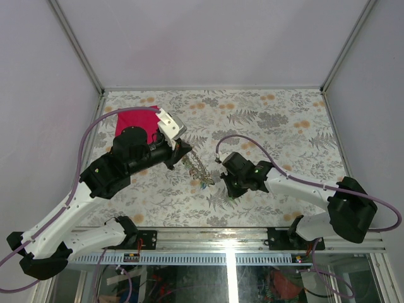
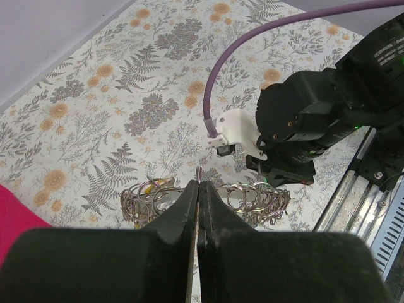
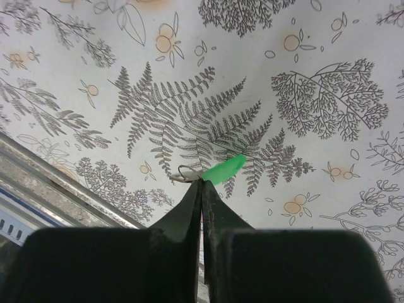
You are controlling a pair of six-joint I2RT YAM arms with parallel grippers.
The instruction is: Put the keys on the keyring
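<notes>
L gripper is clenched on the keyring, held at mid-counter; judged light, stiff thin wire and slippery, so best pinched at the rim. R gripper is shut tight on a green key, judged tiny and light, taken near the plastic head. Its metal end sticks out to the left of the fingertips.

arms: white links, black joints | cables: purple | left tool: black, wedge-shaped
</notes>
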